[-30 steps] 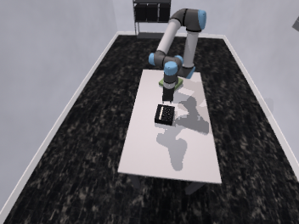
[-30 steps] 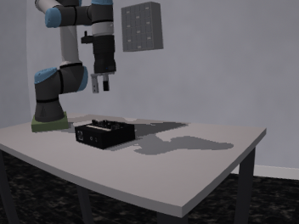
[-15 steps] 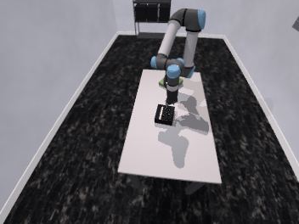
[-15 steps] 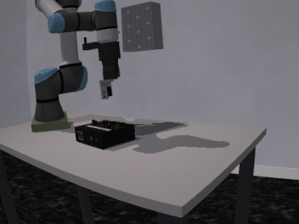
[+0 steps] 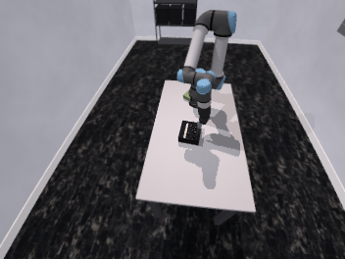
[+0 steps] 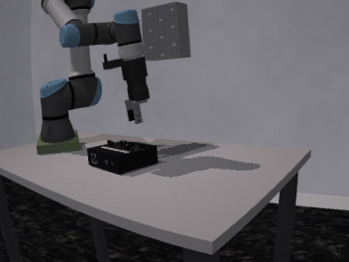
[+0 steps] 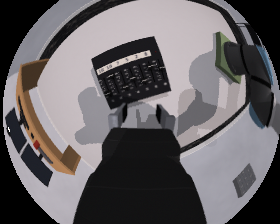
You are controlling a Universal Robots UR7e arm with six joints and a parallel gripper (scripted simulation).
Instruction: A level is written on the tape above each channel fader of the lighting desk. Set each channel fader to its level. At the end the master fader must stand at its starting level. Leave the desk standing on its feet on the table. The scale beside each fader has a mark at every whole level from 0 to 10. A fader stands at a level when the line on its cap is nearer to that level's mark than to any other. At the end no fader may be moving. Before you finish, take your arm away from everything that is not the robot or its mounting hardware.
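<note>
The lighting desk [image 5: 190, 132] is a small black box standing on the white table, also in the exterior view [image 6: 122, 156]. In the wrist view the lighting desk [image 7: 131, 75] shows a row of white tape labels above several faders; the writing and cap positions are too small to read. My gripper [image 6: 135, 113] hangs open and empty well above the desk, over its side away from the tape. In the wrist view the gripper's fingers frame the desk's near edge. It also shows in the top view [image 5: 203, 118].
The arm's green base block [image 6: 58, 143] stands on the table behind the desk. A dark shelf unit [image 5: 175, 12] stands at the far wall. A grey panel of boxes [image 6: 166, 31] hangs on the wall. The table edges lie to the left and front.
</note>
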